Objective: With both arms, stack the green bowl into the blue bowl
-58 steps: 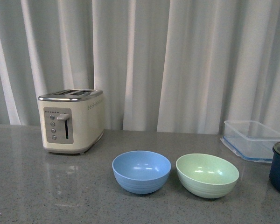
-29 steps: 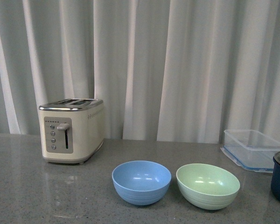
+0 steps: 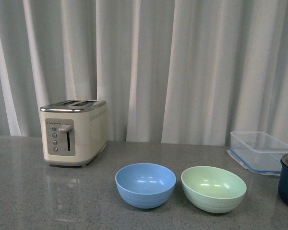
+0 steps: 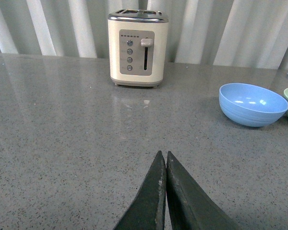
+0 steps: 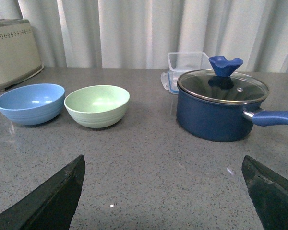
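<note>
Both bowls sit on the desk (image 3: 38, 201), beyond my claws.
Left claw (image 4: 162, 154) pressed together, its view clipping the green bowl (image 3: 213, 188); right claw (image 5: 163, 156) spread wide, green bowl ahead, just beside the blue bowl (image 3: 145, 184).

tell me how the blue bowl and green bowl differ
Colour: the light sky-blue round glossy bowl versus the pale mint-green round glossy bowl. Position: the blue bowl sits nearer the cream toaster, the green bowl nearer the dark navy pot. Both stand upright, empty, alike in size, side by side.
</note>
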{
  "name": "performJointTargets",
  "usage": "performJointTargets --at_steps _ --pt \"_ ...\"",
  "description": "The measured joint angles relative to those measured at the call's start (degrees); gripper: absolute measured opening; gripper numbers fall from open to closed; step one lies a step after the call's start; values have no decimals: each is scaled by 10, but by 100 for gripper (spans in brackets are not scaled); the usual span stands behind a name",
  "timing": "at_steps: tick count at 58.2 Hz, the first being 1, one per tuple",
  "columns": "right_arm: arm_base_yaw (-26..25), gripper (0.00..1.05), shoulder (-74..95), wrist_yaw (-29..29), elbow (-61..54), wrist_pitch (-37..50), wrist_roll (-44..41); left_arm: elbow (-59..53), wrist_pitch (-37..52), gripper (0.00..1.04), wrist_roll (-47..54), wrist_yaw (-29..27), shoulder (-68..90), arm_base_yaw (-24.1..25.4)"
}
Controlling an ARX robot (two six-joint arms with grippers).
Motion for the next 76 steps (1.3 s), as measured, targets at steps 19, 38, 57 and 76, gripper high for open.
performJointTargets --at_steps 19,38,57,76 --pt "0 95 0 0 0 0 0 0 -71 4 0 0 -71 0" --pt "0 95 0 0 0 0 0 0 -153 4 0 0 -143 0" --pt "0 95 0 0 0 0 0 0 -211 16 0 0 -208 0" --pt "0 95 0 0 0 0 0 0 -212 78 0 0 -208 0"
